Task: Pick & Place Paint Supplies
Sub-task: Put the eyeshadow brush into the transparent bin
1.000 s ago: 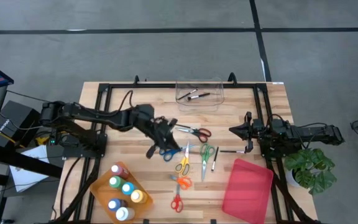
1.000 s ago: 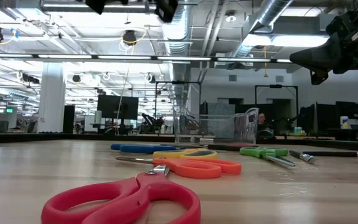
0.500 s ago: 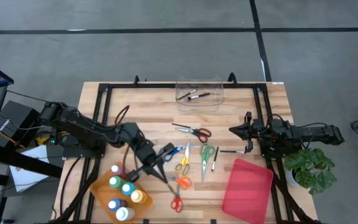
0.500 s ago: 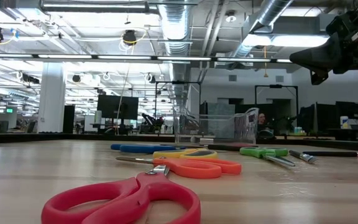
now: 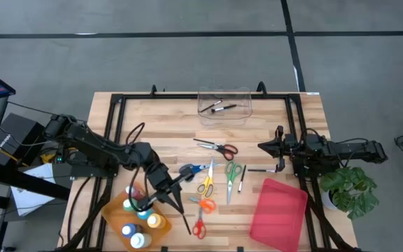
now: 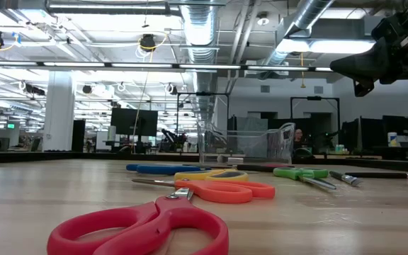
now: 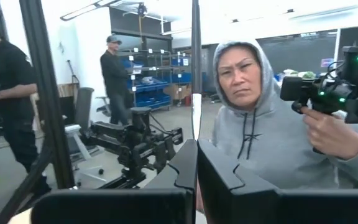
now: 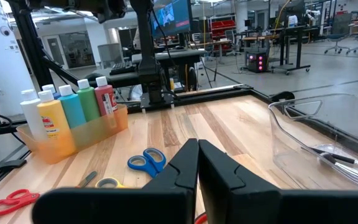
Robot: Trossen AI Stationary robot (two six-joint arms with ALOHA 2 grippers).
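Note:
My left gripper (image 5: 173, 187) hovers near the middle of the table, beside the orange tray (image 5: 112, 210) of paint bottles (image 5: 140, 211), and is shut on a thin dark brush (image 5: 180, 215). Several scissors lie flat on the wood: blue (image 5: 187, 170), yellow (image 5: 206, 184), green (image 5: 231, 172), orange (image 5: 206, 204) and two red ones (image 5: 199, 228) (image 5: 220, 148). Two more brushes (image 5: 242, 178) lie by the green scissors. My right gripper (image 5: 263, 146) waits shut at the table's right side. My left gripper pinches the brush between its two shut fingers near the brush's pale end (image 7: 195, 121). The fingers come level from the table's left and lie in line with the brush. The brush is lifted clear, and its long dark part (image 7: 191, 56) sticks out toward the near edge.
A clear bin (image 5: 224, 105) holding dark brushes stands at the far edge. A red tray (image 5: 280, 213) lies at the near right, with a plant (image 5: 352, 190) beyond the right edge. A black frame (image 5: 117, 105) runs around the table. People stand past the near edge.
My left gripper has swung from over the blue scissors toward the near left, next to the bottle tray, and its wrist has tipped up. The brush has gone with it and now points toward the near edge.

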